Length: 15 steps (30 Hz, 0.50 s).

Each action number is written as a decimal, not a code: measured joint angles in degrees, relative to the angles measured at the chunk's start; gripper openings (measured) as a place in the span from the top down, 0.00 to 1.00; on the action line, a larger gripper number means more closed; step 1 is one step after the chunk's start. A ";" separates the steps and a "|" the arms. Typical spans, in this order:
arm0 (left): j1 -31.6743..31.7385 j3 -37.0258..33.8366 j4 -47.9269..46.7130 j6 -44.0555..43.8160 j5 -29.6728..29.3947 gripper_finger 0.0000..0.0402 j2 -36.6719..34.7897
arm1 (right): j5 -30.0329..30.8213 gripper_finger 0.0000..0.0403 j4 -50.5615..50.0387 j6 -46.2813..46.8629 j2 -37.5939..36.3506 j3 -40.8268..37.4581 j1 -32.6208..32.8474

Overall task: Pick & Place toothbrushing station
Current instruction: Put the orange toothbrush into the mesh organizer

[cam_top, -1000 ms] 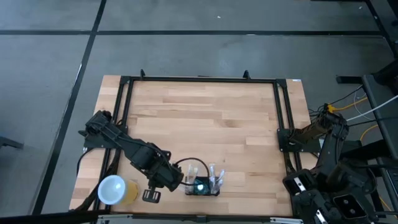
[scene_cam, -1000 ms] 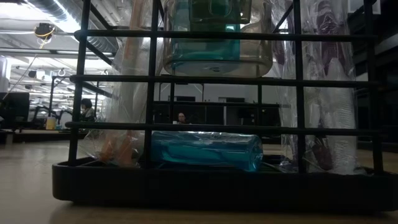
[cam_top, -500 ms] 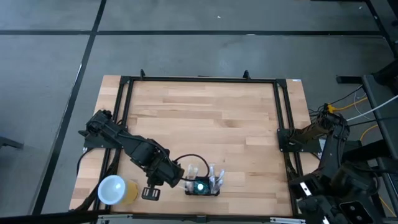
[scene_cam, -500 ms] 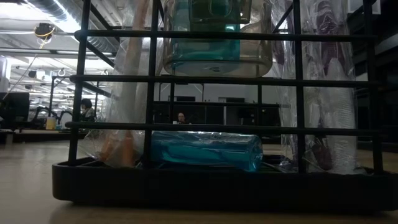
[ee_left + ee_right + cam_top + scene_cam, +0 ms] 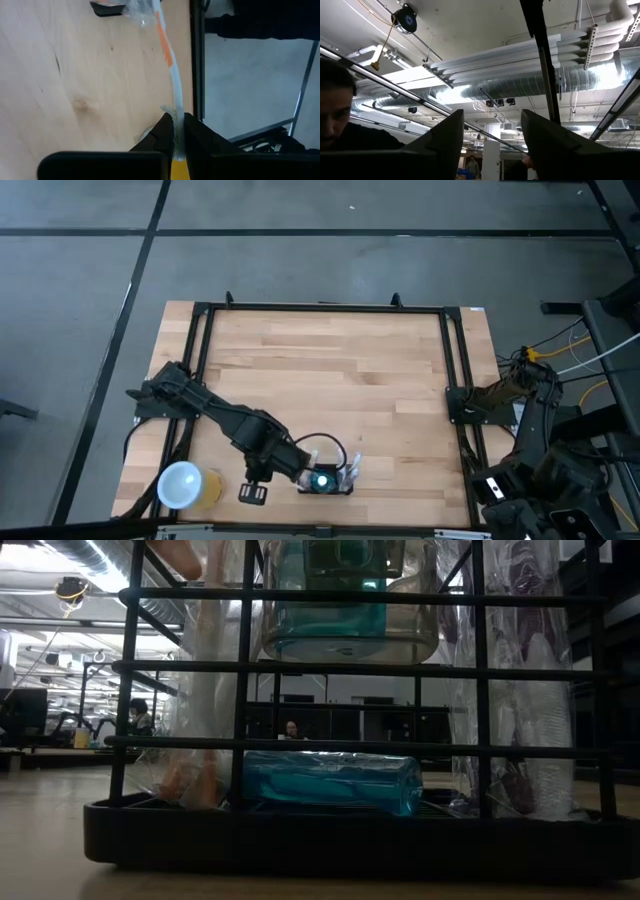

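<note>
"Where was the toothbrushing station (image 5: 326,481) when you looked?"

"Close to the front edge of the table (image 5: 330,370), just beside the end of the left arm. The yellow cup (image 5: 186,486) stood well apart from it, toward the left corner. From table height the station filled the view: a black base with a wire frame, and wrapped brushes and a teal tube inside."

"How would it handle, do you reckon?"

"Light, I'd say, and stiff in the frame. But the things in it looked loose, so a tilt could spill them. I'd take it by a top rail or the base rim and keep it level."

"And the left gripper (image 5: 178,120)?"

"Closed down narrow on an unwrapped toothbrush (image 5: 172,80), white with an orange stripe. It pinched the bristle end, and the rest ran out ahead over the wood. It had no hold on the station itself."

"The other arm?"

"Parked off the table's right side. The right gripper (image 5: 492,145) pointed at the ceiling, fingers part open, holding nothing."
</note>
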 joint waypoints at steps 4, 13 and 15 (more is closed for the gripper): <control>0.57 0.07 0.14 0.06 0.70 0.96 0.45 | -0.12 0.50 0.02 0.21 0.26 0.00 0.01; 4.21 5.49 0.06 -1.33 -0.95 0.96 0.45 | -0.05 0.50 -0.13 -0.24 0.57 0.00 0.48; 5.16 5.52 -0.02 -1.47 -0.57 0.96 0.45 | -0.05 0.50 0.06 -0.29 0.57 0.00 0.52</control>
